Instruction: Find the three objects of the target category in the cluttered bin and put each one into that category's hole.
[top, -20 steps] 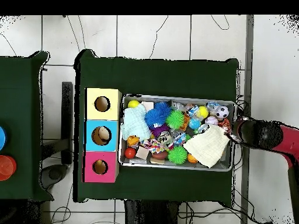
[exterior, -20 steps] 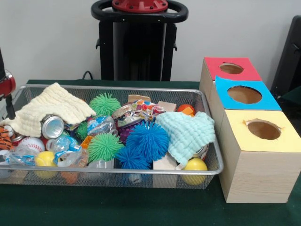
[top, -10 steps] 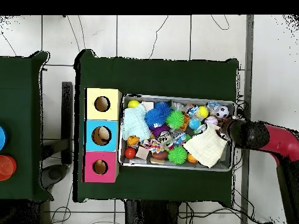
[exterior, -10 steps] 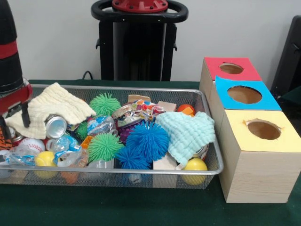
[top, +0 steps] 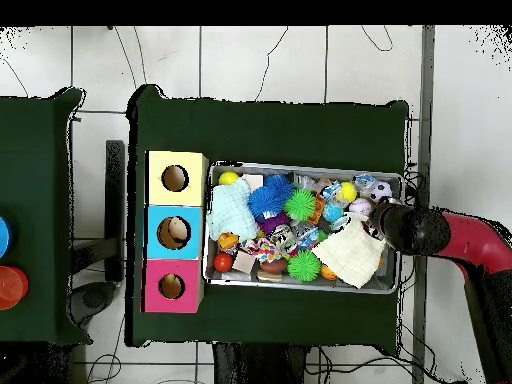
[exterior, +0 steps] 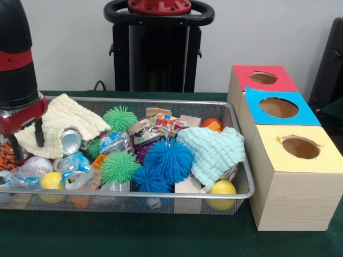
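A wire bin point(exterior: 161, 101) holds mixed clutter: green spiky balls point(exterior: 119, 116), a blue spiky ball point(exterior: 168, 159), a crushed can point(exterior: 69, 140), a baseball point(exterior: 35, 165), yellow balls point(exterior: 222, 187) and wooden blocks point(exterior: 188, 120). A cream cloth point(exterior: 69, 115) lies bunched at the bin's left end, and a mint cloth point(exterior: 214, 150) at its right. My gripper point(exterior: 25, 143) hangs open at the left end, with its fingers down on the cream cloth's edge. From overhead the gripper point(top: 385, 222) stands at the bin's right end beside the cream cloth point(top: 350, 253).
Three wooden boxes with round holes stand beside the bin: red point(exterior: 263, 78), blue point(exterior: 278, 107) and yellow point(exterior: 300, 147). Overhead they appear as yellow point(top: 175, 178), blue point(top: 173, 232) and red point(top: 171, 286). Green cloth covers the table point(exterior: 161, 235).
The gripper has come further into the bin's end and lower. The cream cloth has been pushed inward and bunched up, and the can beneath it has turned.
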Available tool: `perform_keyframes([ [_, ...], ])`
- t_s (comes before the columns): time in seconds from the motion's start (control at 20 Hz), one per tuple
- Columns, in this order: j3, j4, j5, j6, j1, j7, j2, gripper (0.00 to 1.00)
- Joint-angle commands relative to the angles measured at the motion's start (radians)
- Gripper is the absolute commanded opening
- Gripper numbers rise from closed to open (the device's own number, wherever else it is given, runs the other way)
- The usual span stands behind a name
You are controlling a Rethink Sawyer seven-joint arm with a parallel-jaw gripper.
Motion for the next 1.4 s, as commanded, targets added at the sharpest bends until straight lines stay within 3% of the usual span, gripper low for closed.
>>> perform_keyframes([
  [0.05, -0.019, 0.072, -0.071, 0.019, -0.02, -0.13, 0.0, 1.0],
  [0.3, 0.0, 0.039, -0.077, 0.035, -0.047, -0.203, 0.023, 1.0],
  [0.55, 0.007, 0.021, -0.09, 0.028, -0.047, -0.211, 0.03, 1.0],
  [0.75, 0.004, 0.01, -0.113, -0.012, -0.046, -0.2, 0.068, 1.0],
  [0.95, 0.024, -0.034, -0.115, 0.009, -0.065, -0.267, 0.103, 1.0],
  [1.15, 0.02, -0.041, -0.138, -0.022, -0.062, -0.243, 0.129, 1.0],
  [1.4, 0.044, -0.092, -0.145, -0.003, -0.078, -0.305, 0.174, 1.0],
])
